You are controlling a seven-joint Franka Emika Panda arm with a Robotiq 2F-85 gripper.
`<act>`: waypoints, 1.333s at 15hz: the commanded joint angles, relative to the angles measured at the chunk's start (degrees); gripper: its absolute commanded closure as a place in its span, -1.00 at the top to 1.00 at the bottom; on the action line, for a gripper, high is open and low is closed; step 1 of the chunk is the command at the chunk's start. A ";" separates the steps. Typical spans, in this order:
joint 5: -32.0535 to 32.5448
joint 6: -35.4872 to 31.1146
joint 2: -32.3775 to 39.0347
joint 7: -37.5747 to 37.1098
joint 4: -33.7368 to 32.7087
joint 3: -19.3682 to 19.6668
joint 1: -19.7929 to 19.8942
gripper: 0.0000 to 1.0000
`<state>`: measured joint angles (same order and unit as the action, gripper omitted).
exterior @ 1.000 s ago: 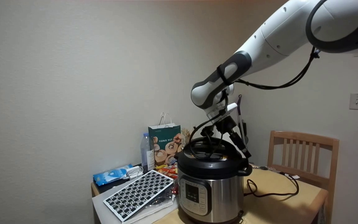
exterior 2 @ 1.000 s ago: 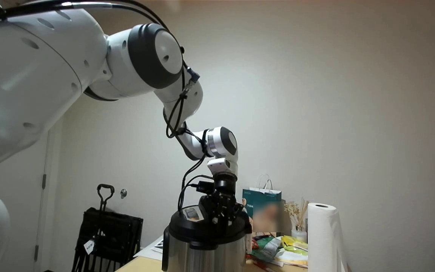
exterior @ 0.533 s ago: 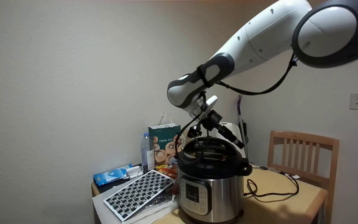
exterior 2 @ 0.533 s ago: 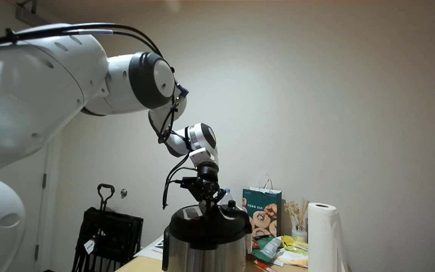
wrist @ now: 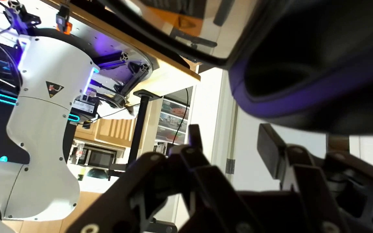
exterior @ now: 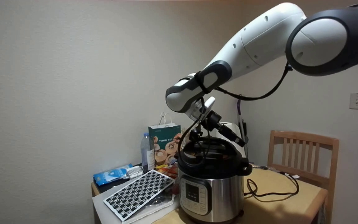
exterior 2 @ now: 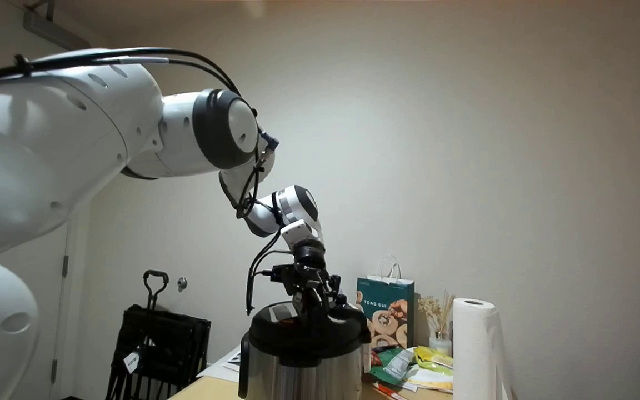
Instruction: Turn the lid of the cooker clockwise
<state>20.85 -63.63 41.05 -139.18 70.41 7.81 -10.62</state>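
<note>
Gripper (wrist: 231, 139) agape, wrist view only.

"What does your table (exterior: 275, 184) carry?"

"You have the cooker (exterior: 227, 199) standing upright on the yellowish top, and a black cord (exterior: 270, 195) lying in loops on a bare stretch beside it."

"And opposite the cord?"

"Across the cooker from it, you find a white sheet (exterior: 102, 208), partly covered by a checkered board (exterior: 138, 195)."

"What else?"

"Bright packets (exterior 2: 434, 358), heaped near the cooker; you see them in both exterior views."
</note>
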 commanded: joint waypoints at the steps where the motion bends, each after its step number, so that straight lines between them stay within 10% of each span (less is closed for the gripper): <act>1: -5.75 -4.41 -7.90 -4.88 9.15 -0.77 2.92 0.62; 5: -15.03 -4.78 -13.56 -8.68 13.48 -0.74 5.76 0.99; 6: -10.88 -1.69 -7.88 -5.93 7.12 -0.76 4.75 0.76; 17: -19.64 -9.23 -14.63 -13.68 14.92 -0.83 6.16 1.00; 20: -29.34 -18.14 -16.26 -11.04 21.38 13.70 -3.61 1.00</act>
<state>-0.42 -73.73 28.95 -150.20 83.25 10.30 -7.02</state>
